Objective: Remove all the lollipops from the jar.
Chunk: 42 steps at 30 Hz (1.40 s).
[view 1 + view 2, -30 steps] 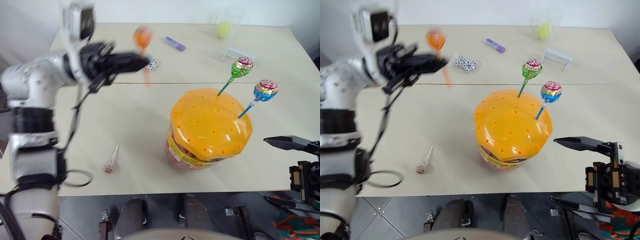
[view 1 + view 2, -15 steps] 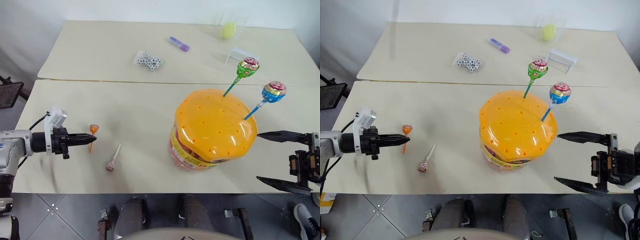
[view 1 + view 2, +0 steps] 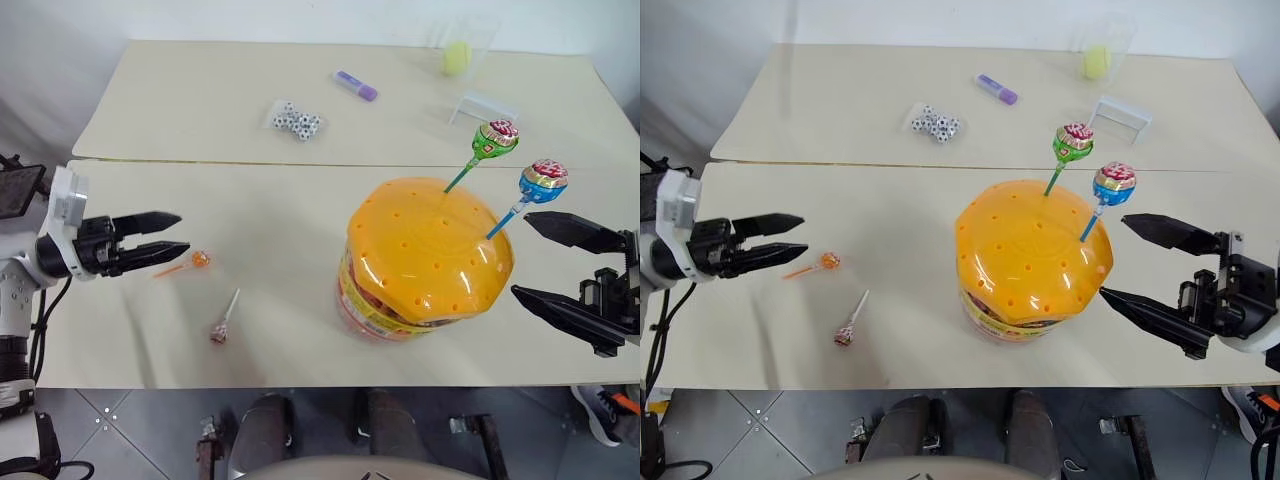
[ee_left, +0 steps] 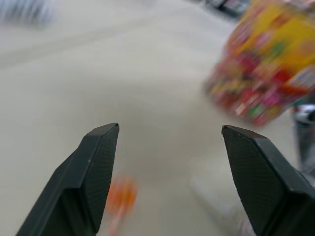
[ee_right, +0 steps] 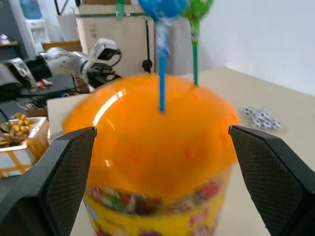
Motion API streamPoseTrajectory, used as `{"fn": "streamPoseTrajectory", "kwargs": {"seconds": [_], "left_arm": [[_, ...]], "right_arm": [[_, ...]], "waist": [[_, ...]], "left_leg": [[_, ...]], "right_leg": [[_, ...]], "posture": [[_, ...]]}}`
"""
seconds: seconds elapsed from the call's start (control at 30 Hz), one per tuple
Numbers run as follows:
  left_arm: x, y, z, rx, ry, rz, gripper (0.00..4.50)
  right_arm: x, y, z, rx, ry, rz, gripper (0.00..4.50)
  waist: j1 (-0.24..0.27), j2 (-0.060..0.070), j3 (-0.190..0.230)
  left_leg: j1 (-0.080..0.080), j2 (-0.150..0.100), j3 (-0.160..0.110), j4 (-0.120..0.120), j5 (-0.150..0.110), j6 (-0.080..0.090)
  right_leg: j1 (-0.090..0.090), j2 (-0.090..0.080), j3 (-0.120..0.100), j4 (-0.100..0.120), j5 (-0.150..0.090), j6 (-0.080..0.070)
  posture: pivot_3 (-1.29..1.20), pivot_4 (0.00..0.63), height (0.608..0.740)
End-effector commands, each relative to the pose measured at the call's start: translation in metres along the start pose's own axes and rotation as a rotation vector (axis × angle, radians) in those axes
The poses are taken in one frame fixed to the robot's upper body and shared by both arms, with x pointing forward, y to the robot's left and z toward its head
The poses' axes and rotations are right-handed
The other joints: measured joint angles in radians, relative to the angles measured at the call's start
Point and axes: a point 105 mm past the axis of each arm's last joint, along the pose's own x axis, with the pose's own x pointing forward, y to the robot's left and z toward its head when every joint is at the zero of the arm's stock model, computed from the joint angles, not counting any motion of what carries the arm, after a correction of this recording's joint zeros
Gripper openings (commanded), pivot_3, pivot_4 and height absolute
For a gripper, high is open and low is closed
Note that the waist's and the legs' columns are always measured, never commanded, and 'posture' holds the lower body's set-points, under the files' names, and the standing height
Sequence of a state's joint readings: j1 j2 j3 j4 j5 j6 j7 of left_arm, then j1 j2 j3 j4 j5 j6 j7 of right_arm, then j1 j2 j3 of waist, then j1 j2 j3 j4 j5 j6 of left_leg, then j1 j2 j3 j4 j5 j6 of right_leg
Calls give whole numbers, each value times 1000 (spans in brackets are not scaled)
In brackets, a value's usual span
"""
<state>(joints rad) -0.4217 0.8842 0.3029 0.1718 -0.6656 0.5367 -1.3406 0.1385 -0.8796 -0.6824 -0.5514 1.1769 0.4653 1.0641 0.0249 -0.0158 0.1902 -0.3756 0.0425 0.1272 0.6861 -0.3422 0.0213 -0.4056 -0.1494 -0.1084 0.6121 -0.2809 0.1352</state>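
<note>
left gripper (image 3: pixel 178 231) level over table, open – right gripper (image 3: pixel 1130 258) open beside jar (image 3: pixel 1032 260)

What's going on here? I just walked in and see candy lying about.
A two-armed robot is pulling lollipops out of a jar. The orange one and the pink one lie on the table, the orange one just past the open left tool. The green and blue ones stand in the lid. The right tool is open beside the jar, near the blue one.
</note>
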Motion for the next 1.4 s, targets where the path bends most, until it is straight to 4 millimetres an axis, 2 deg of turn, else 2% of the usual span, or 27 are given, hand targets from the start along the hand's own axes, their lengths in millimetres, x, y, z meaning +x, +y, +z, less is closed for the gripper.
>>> {"fn": "streamPoseTrajectory", "kwargs": {"seconds": [0.03,0.07,0.2,0.33,0.37,0.43,0.6,0.8,0.83,0.93,1.07,1.2,1.27,1.3,1.37,1.4], "left_arm": [[28,-25,23,130,-108,-146,3485],[34,-27,26,169,-139,-141,3485],[53,-42,29,211,-214,-207,4380],[63,-56,31,244,-242,-275,4480],[65,-58,34,244,-272,-281,4499],[66,-59,42,225,-343,-287,4500],[70,-64,45,189,-376,-337,4500],[71,-66,45,160,-378,-357,4500],[70,-67,45,154,-380,-368,4500],[71,-68,45,133,-385,-392,4500],[74,-66,50,119,-426,-402,4500],[80,-68,51,150,-413,-424,4500],[82,-70,49,173,-375,-439,4500],[82,-71,48,181,-364,-440,4500],[82,-66,46,191,-346,-412,4500],[82,-64,45,195,-344,-401,4500]], "right_arm": [[8,3,15,-38,-16,25,4500],[11,4,16,-40,-16,33,4500],[17,1,17,-50,-13,49,4500],[21,-2,21,-51,-25,77,4500],[21,-2,22,-50,-29,85,4315],[24,-3,23,-47,-31,102,3913],[36,-7,22,-51,-18,135,2256],[37,-8,24,-44,-31,142,175],[37,-8,26,-41,-46,140,50],[34,-12,39,18,-184,90,50],[20,-22,59,163,-335,33,50],[-14,-52,65,234,-385,-167,50],[-41,-85,29,266,-129,-418,50],[-52,-93,16,275,-23,-487,50],[-87,-116,-36,280,420,-745,50],[-102,-122,-49,270,551,-826,50]], "waist": [[0,0,0],[-1,0,0],[-3,0,0],[-4,0,0],[-3,0,0],[-1,0,0],[-2,0,0],[-1,0,0],[-1,0,0],[-2,0,0],[1,0,0],[2,0,0],[2,0,0],[2,0,0],[-2,1,-1],[-3,1,-1]], "left_leg": [[0,-1,0,0,0,0],[0,-2,0,0,0,0],[0,-3,1,0,0,0],[0,-3,1,0,0,0],[0,-3,1,0,0,0],[0,-3,1,1,0,0],[0,-3,1,3,0,1],[-1,-3,0,4,0,1],[-1,-3,0,4,0,1],[-1,-3,0,4,0,1],[-3,-3,-1,5,0,1],[-4,-3,-2,7,0,2],[-5,-4,-2,7,-1,2],[-5,-5,-1,8,-1,3],[-7,-5,0,9,-1,3],[-9,-4,1,11,-1,4]], "right_leg": [[0,0,1,0,0,0],[0,0,1,0,0,0],[0,1,1,0,0,0],[0,1,1,0,0,0],[0,1,1,-1,0,0],[0,1,2,-1,0,0],[0,1,1,0,0,0],[0,1,1,-1,0,0],[0,1,1,-1,0,0],[0,1,1,0,0,0],[0,1,1,0,0,0],[0,1,0,-1,0,0],[0,1,0,-1,0,0],[0,1,0,-1,0,0],[0,1,0,-2,0,0],[-3,1,0,-1,0,0]], "posture": [[0,150,740],[0,150,740],[0,150,740],[0,150,740],[0,150,740],[0,150,740],[0,150,740],[0,150,740],[0,150,740],[0,150,740],[0,150,740],[0,150,740],[0,150,740],[0,150,740],[0,150,740],[0,150,740]]}}
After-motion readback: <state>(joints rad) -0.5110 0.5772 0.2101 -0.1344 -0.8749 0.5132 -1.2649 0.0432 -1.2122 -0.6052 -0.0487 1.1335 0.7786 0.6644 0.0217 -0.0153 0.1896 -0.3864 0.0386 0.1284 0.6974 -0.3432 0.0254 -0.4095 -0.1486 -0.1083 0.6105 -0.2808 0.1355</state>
